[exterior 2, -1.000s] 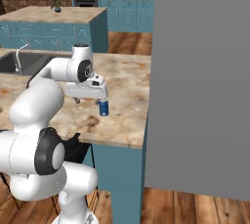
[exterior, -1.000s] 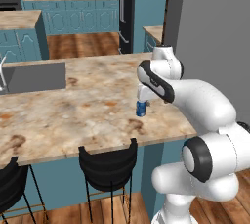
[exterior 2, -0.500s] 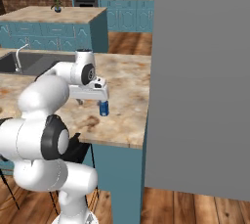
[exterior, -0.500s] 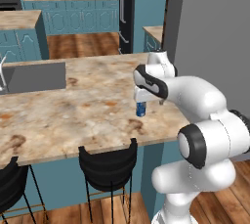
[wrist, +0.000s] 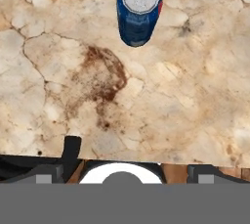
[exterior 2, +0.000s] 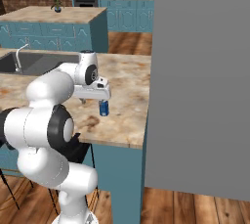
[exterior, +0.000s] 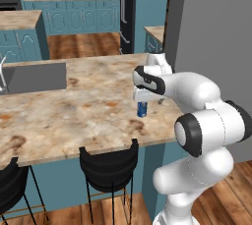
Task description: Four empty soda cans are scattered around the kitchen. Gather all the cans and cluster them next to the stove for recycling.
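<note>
Blue can (wrist: pixel 139 10): smooth cylinder, silver top, upright on mottled stone counter (wrist: pixel 185 96), near its front edge. Gripper (exterior: pixel 143 102) above it, wide open, holding nothing.

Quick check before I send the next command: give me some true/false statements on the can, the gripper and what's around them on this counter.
1. The blue soda can stands upright on the marble counter. True.
2. The gripper is shut on the can. False: it hangs above the can with its jaws open, holding nothing.
3. A sink is set into the same counter, well away from the can. True.
4. The can is red. False: it is blue with a silver top.
5. Black stools stand along the counter's near edge. True.
</note>
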{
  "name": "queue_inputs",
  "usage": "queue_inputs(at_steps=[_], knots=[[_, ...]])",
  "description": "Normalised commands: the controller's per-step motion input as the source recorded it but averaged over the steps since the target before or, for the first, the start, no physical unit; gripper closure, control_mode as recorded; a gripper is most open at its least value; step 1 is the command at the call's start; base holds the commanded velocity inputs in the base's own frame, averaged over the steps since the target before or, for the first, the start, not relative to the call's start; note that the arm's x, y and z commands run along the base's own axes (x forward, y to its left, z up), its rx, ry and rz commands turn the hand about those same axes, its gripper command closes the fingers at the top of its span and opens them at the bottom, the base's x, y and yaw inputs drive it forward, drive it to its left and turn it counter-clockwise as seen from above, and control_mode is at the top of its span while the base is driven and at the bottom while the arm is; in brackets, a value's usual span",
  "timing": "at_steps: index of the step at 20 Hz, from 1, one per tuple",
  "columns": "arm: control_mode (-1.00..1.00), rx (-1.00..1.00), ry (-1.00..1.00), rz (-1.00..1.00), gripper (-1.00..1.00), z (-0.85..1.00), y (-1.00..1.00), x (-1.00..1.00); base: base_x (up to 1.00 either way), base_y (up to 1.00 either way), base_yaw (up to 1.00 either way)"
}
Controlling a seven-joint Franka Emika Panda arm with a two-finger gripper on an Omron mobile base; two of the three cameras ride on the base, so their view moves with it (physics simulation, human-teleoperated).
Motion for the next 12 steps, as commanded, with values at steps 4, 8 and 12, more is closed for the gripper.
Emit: queue_inputs(at_steps=[4,8,12], knots=[[-1.00,0.00,0.00,0.00,-1.00,-0.10,0.00,0.23,0.00,0.00,0.00],[-1.00,0.00,0.00,0.00,-1.00,-0.09,0.00,0.24,0.00,0.00,0.00],[-1.00,0.00,0.00,0.00,-1.00,-0.14,0.00,0.29,0.00,0.00,0.00]])
